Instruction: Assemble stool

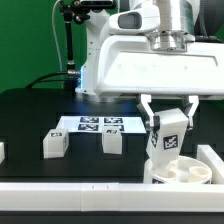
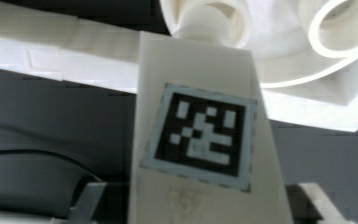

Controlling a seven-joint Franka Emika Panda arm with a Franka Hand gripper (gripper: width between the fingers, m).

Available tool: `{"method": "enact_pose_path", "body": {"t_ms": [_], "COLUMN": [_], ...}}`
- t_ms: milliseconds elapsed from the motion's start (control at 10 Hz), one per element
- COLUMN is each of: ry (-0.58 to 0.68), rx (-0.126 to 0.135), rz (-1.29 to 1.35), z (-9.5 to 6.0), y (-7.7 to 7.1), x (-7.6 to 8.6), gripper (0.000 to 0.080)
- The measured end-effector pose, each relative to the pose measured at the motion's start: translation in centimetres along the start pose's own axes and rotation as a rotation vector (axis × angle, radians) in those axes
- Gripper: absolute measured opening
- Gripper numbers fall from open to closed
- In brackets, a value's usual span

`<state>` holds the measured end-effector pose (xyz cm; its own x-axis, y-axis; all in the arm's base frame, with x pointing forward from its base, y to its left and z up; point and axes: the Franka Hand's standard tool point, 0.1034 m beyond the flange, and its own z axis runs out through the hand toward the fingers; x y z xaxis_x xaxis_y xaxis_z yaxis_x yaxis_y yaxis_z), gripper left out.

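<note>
No readable text; only marker tags [image 2: 202, 128] on each leg [image 2: 194, 70] and marker board [image 1: 97, 124].

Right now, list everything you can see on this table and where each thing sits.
seat: one, white, round, exterior view's front right corner.
loose legs: two, white, on the table, exterior view's left of the seat.
held leg: one, white, upright over the seat.
marker board: one, white with black squares, flat behind the loose legs.
table: one, black, under everything.
gripper: one, white, shut on the held leg.
</note>
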<state>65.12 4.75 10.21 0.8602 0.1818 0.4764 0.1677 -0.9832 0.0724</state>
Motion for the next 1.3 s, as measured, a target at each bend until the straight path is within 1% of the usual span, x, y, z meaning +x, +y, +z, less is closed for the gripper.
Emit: {"method": "enact_pose_path", "body": {"t_ms": [200,400,900,1300], "ry": [0.000,0.010,0.022,0.028], "rx": [0.000,0.006,0.001,-0.003], "rz": [0.000,-0.006,-0.011,-0.015], "z": [0.0,0.3,0.5,1.3], "y": [0.0,-1.3,-1.1,-1.3], "x": [0.0,-0.1,-0.2,-0.9], "gripper": [0.0327,0.0327,0.0327,0.0327]}}
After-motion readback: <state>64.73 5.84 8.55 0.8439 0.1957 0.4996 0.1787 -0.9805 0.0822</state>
